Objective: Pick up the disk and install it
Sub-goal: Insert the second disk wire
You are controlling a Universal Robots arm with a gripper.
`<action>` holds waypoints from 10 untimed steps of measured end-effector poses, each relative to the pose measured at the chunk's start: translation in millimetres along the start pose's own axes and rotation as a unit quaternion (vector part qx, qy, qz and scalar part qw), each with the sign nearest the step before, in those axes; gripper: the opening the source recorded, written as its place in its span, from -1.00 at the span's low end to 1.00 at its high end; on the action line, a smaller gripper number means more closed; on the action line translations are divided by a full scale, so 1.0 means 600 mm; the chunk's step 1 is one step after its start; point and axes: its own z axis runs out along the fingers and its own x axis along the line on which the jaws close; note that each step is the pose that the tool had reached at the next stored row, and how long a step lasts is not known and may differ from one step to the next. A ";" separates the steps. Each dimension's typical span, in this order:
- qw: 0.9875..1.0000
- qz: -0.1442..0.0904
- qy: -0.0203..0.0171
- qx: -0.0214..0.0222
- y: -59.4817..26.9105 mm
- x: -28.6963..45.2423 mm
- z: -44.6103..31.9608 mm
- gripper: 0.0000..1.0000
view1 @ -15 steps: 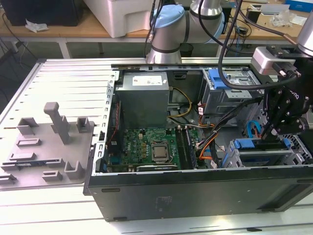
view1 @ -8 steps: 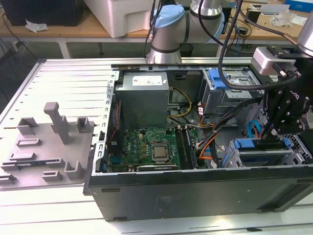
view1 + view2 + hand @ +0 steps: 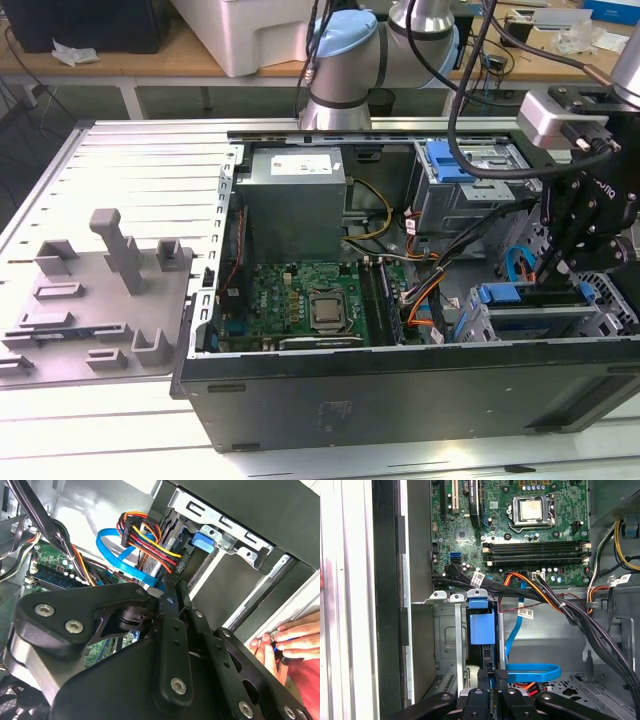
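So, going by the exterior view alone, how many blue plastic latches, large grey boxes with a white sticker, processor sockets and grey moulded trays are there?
Blue plastic latches: 3
Large grey box with a white sticker: 1
Processor socket: 1
Grey moulded tray: 1
Total: 6

Arm [image 3: 345, 55]: silver tube w/ pale blue joint caps, black cables looped alongside. Silver-grey wrist block, then matte black gripper [image 3: 572, 262] w/ white lettering. Up close in second wrist view, gripper [image 3: 170, 645] is black linkage plates w/ round silver screws at pivots.
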 end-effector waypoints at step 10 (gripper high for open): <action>1.000 0.000 0.000 0.000 0.000 0.002 0.002 -0.68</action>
